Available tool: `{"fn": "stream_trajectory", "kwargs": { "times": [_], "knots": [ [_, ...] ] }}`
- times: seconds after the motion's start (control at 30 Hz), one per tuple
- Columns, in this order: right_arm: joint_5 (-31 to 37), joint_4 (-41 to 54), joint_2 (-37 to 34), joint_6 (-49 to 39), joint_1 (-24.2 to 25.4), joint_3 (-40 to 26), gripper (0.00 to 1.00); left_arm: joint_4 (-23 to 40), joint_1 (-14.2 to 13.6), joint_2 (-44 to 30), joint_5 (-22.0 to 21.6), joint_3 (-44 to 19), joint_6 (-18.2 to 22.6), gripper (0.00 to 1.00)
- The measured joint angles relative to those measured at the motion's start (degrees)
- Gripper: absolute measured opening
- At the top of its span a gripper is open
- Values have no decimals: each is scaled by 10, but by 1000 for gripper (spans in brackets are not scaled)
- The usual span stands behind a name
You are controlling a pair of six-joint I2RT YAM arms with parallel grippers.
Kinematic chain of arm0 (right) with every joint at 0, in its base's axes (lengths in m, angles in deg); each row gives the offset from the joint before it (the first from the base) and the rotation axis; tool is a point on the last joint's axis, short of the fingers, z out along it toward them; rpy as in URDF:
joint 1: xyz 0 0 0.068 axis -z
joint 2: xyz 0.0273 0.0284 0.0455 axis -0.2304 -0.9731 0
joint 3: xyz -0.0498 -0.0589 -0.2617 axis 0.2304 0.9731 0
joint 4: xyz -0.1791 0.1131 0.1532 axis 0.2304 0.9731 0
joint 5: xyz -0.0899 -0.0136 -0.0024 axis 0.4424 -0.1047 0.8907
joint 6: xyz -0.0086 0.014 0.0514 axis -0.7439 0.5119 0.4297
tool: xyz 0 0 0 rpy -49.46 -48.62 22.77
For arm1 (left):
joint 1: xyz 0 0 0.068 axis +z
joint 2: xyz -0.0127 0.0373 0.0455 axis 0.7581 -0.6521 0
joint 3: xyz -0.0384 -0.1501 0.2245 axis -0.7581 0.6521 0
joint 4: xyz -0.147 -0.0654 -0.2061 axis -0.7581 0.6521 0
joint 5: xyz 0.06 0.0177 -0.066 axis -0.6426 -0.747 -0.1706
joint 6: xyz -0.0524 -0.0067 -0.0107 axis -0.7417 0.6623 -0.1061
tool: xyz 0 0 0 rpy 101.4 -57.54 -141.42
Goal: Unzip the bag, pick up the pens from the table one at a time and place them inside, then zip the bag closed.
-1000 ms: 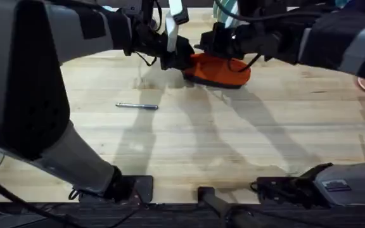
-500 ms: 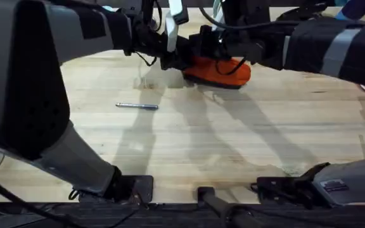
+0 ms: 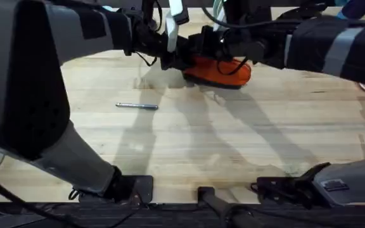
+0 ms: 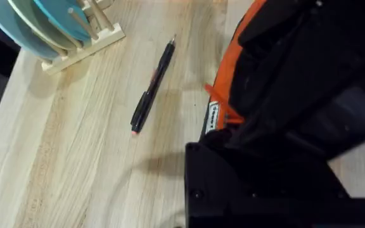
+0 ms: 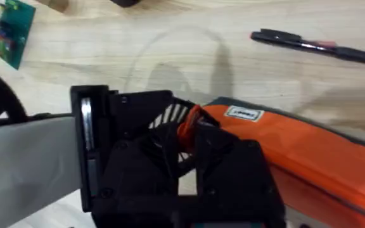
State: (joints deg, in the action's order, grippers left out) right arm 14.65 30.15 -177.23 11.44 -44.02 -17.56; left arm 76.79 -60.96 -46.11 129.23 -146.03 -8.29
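Working at the far edge of the counter (image 3: pixel 189 145), both arms crowd over the orange bag (image 3: pixel 224 71), which lies flat on its dark base a little right of the middle. The left claw (image 3: pixel 177 58) sits at the bag's left end, beside the white label (image 4: pixel 213 118) sewn there, most likely to pin that end down so the fabric does not slide while the zip is worked. The right claw (image 3: pixel 213 47) hangs over the top of the bag just next to it, probably after the zip pull. Whether the left claw is spread or pressed together I cannot tell, as its dark housing covers the fingers in its wrist view; the right one is slightly open, though whether it is opening or closing I cannot tell, and the pull itself is hidden too.

Neither pen is in the bag yet. A silvery pen (image 3: pixel 137 106) lies on open wood left of the middle, well apart from the bag toward the near side. A black pen (image 4: pixel 152 86) lies near the bag's left end, beside a wooden rack (image 4: pixel 81 38) holding blue plates. So the job looks to be at its unzipping step.
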Motion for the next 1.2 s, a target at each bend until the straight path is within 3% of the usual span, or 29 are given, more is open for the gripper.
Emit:
{"fn": "stream_trajectory", "kwargs": {
  "times": [0.1,0.27,0.3,0.97,1.0,1.03,1.17,1.2],
  "knots": [
    [-6,16,10,1,12,0,203,0,0,0,0,0,0,42],
    [-10,36,47,2,33,0,879,0,0,0,0,0,0,42],
    [-9,38,54,0,37,0,968,0,0,0,0,0,0,42],
    [-10,61,82,0,55,0,996,-1,0,0,0,0,0,60],
    [-10,61,82,0,56,0,996,-1,0,0,0,0,0,110],
    [-10,61,82,0,58,0,996,-2,0,0,0,0,1,229],
    [-10,66,82,0,70,0,996,-4,0,0,0,0,0,855],
    [-10,69,82,0,73,0,996,-4,0,0,0,0,0,961]
  ]
}}
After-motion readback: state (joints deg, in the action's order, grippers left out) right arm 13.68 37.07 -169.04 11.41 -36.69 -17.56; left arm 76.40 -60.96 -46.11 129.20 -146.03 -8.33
